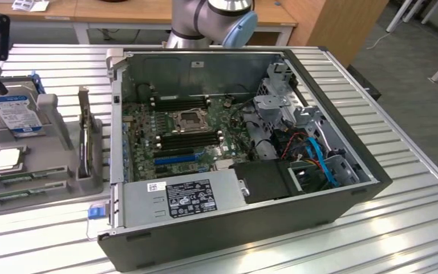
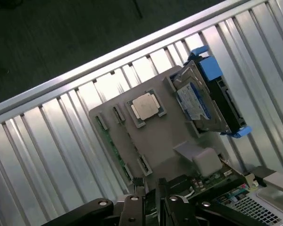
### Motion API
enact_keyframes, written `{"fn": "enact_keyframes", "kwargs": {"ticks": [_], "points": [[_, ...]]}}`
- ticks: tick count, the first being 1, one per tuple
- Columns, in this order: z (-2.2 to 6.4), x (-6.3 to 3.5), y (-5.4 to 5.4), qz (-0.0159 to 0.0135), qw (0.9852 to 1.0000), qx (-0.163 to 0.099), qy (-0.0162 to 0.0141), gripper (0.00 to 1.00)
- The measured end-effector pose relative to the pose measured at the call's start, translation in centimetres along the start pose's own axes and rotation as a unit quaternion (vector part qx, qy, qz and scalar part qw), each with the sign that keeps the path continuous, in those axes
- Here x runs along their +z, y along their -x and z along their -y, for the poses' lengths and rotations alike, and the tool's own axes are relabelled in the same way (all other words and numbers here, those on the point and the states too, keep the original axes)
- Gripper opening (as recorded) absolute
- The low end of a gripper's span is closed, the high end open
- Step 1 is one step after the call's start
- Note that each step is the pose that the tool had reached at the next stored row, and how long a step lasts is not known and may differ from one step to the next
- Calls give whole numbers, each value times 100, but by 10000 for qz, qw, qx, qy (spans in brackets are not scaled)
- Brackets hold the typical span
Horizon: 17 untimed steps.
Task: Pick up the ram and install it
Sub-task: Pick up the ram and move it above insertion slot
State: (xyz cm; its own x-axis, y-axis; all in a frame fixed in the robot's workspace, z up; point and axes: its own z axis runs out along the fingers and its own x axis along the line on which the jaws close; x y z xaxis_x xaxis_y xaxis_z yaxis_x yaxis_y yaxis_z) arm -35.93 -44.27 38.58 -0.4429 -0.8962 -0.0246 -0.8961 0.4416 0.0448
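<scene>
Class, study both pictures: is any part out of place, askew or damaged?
Nothing stands out. The ram, processor and hard drive sit in their holder; the case lies open.

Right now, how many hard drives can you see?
1. The blue-labelled hard drive stands in the grey tray at the exterior view's left, outside the computer case. Others may be hidden inside the case.

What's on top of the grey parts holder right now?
On the grey holder: the silver processor chip in its recess, the blue-labelled hard drive standing on edge, and the ram lying along one side. The holder's surface beneath the drive is covered.
</scene>
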Motion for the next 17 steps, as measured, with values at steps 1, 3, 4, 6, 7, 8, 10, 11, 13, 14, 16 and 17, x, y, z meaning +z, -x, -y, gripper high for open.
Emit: {"fn": "enact_keyframes", "kwargs": {"ticks": [1, 3, 4, 6, 7, 8, 10, 11, 13, 14, 16, 17], "points": [[0, 1, 0, -4, 10000, -90, 2, 24], [0, 3, 0, -12, 9996, -272, 7, 24], [0, 4, 0, -17, 9993, -367, 9, 24], [0, 6, 0, -24, 9985, -547, 14, 24], [0, 7, 0, -28, 9980, -636, 16, 24], [1, 7, 0, -33, 9974, -726, 18, 24], [1, 10, 0, -40, 9959, -906, 22, 24], [1, 11, 0, -45, 9949, -1003, 25, 24], [1, 13, 0, -53, 9930, -1182, 29, 24], [1, 14, -1, -57, 9919, -1271, 31, 24], [1, 15, 0, -65, 9894, -1448, 36, 24], [0, 14, -1, -69, 9881, -1533, 38, 24]]}}
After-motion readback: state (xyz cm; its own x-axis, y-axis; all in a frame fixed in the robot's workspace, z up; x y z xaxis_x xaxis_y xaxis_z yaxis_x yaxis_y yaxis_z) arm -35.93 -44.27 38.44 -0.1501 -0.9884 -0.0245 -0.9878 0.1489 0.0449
